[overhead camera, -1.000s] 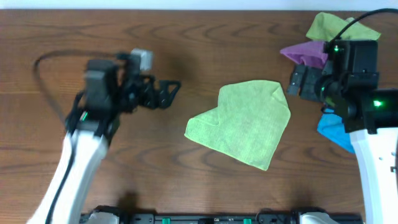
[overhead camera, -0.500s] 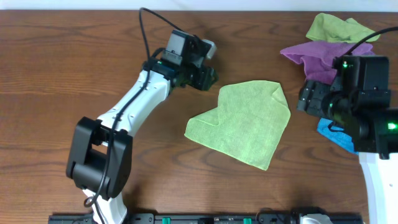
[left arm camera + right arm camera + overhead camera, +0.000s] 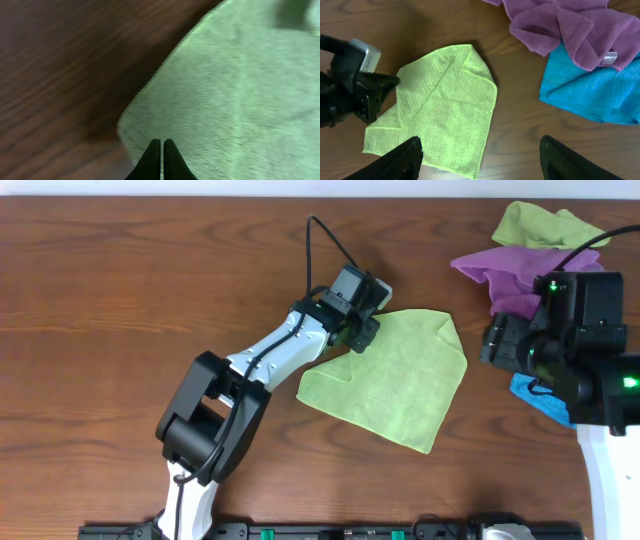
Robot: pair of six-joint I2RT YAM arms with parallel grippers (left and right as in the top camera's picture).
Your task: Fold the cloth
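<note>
The lime-green cloth [image 3: 395, 375] lies flat on the wooden table, with its top right corner turned over. My left gripper [image 3: 362, 338] is shut, its tips down at the cloth's upper left edge. In the left wrist view the closed fingertips [image 3: 161, 146] sit just inside the edge of the cloth [image 3: 230, 90]; I cannot tell whether any fabric is pinched between them. My right gripper [image 3: 497, 340] hovers open beside the cloth's right side. In the right wrist view its fingers [image 3: 405, 160] stand wide apart above the cloth [image 3: 445, 105] and hold nothing.
A purple cloth [image 3: 500, 270], a light green cloth [image 3: 535, 222] and a blue cloth [image 3: 535, 395] are bunched at the table's far right, by the right arm. The left arm's cable [image 3: 325, 250] loops above its wrist.
The left arm swung from the table's left side over to the cloth's upper left edge and its jaws went from open to shut. The right gripper narrowed a little.
</note>
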